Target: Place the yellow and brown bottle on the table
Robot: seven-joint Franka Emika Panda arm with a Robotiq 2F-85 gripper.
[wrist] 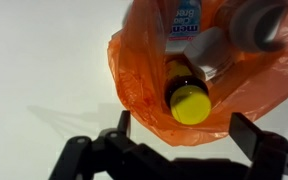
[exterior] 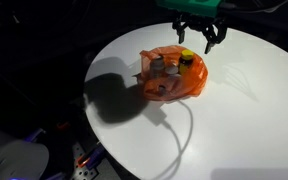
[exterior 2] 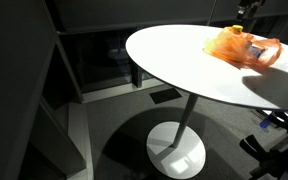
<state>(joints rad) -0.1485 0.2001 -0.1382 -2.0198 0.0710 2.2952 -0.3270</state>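
Note:
The yellow and brown bottle (wrist: 188, 100) stands inside an orange plastic bag (wrist: 144, 75), its yellow cap facing my wrist camera. It also shows in an exterior view (exterior: 187, 59) at the bag's far side. My gripper (wrist: 182, 128) is open and empty, its two fingers spread just beside the cap, hovering above the bag. In an exterior view the gripper (exterior: 197, 40) hangs over the bag's far edge. The round white table (exterior: 244, 110) carries the bag; it also shows in the other exterior view (exterior 2: 174, 60).
White-capped bottles (wrist: 219, 45) lie in the bag next to the yellow-capped one, and show in an exterior view (exterior: 162, 68). The orange bag (exterior 2: 240, 46) sits near the table's far side. A cable's shadow loops on the table.

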